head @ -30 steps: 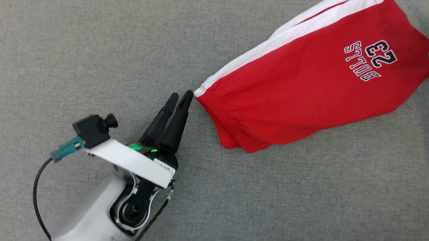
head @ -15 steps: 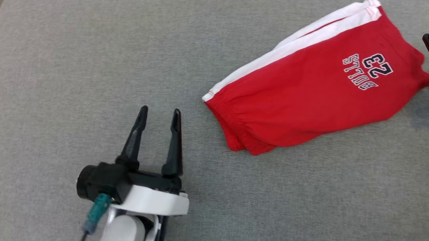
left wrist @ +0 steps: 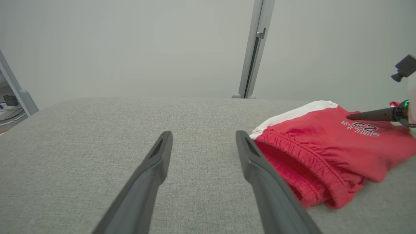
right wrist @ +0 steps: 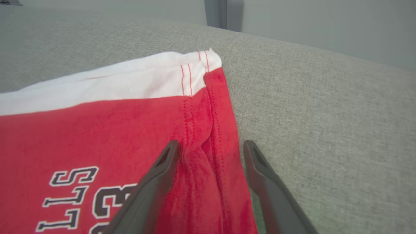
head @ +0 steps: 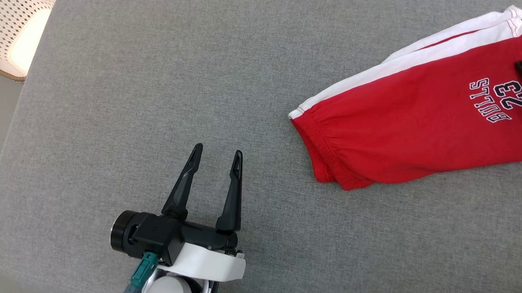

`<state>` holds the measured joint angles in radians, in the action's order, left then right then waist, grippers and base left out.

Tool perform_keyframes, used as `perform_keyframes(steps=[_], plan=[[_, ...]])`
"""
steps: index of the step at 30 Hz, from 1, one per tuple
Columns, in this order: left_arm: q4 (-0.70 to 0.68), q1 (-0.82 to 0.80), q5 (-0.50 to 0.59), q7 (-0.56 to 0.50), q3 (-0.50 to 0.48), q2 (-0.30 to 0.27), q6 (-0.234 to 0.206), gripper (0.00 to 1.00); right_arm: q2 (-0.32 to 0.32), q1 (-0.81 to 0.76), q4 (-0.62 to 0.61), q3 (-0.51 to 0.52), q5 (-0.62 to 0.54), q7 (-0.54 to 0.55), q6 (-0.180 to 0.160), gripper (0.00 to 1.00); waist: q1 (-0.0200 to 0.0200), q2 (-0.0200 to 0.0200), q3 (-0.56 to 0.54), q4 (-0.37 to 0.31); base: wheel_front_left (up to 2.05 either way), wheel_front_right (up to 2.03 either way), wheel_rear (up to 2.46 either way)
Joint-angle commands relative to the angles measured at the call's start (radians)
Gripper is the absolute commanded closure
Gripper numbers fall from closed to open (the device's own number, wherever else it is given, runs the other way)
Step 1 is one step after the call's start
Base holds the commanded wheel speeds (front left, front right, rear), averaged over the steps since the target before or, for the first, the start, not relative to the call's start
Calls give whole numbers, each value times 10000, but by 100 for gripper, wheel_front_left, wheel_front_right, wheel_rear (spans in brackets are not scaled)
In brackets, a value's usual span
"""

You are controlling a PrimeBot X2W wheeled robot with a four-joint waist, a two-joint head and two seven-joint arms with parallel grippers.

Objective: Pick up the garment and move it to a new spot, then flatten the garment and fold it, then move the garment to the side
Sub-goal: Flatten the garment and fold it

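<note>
Red fabric with a white side band, a gathered edge and a small dark number print, the garment [head: 410,131] lies folded on the grey woven cushion [head: 152,80]. It sits off to the right of the left gripper [head: 217,150], whose fingers stand spread and empty, well apart from it. The right gripper [right wrist: 210,144] is spread too, its fingers straddling the garment's stitched edge without pinching it. Folding looks done. What seems to remain is moving it aside, which would call for closing on that edge.

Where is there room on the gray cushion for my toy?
The bare gray cushion between the white basket and the red shorts, ahead of the left gripper. Crowded at the right, where the right gripper straddles the shorts' hem.
</note>
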<state>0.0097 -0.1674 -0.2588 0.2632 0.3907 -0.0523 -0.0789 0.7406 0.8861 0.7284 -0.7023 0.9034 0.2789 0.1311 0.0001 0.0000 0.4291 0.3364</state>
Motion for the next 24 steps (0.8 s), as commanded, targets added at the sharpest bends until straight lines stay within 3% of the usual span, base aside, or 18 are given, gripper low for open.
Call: perform_keyframes(steps=[1, 3, 6, 7, 16, 24], plan=[[0, 95, 116, 11, -60, -12, 63, 0, -60, 37, 237, -99, -52, 132, -8, 0, -1, 0, 14, 37, 0, 0, 0], [7, 74, 230, 11, -70, 0, 65, 0, -123, 97, 509, -123, -26, 156, -10, 0, -1, 0, 43, 53, 0, 0, 0], [12, 37, 328, 12, -79, 3, 78, 0, -274, 135, 736, -223, 71, 129, -10, 91, -1, 0, 99, 31, 0, 0, 0], [14, 17, 349, 12, -70, 4, 72, 0, -315, 115, 759, -259, 125, 120, -10, 100, -1, 0, 114, 8, 0, 0, 0], [115, 24, 688, 10, -257, 2, 3, 0, -318, -25, 435, -277, 437, -1214, -16, 100, -1, 0, -178, -810, 0, 0, 0], [172, 219, 862, 12, -377, -3, 47, 0, 455, -489, 114, -240, 394, -1663, -16, 100, -1, 0, -750, -1765, 0, 0, 0]])
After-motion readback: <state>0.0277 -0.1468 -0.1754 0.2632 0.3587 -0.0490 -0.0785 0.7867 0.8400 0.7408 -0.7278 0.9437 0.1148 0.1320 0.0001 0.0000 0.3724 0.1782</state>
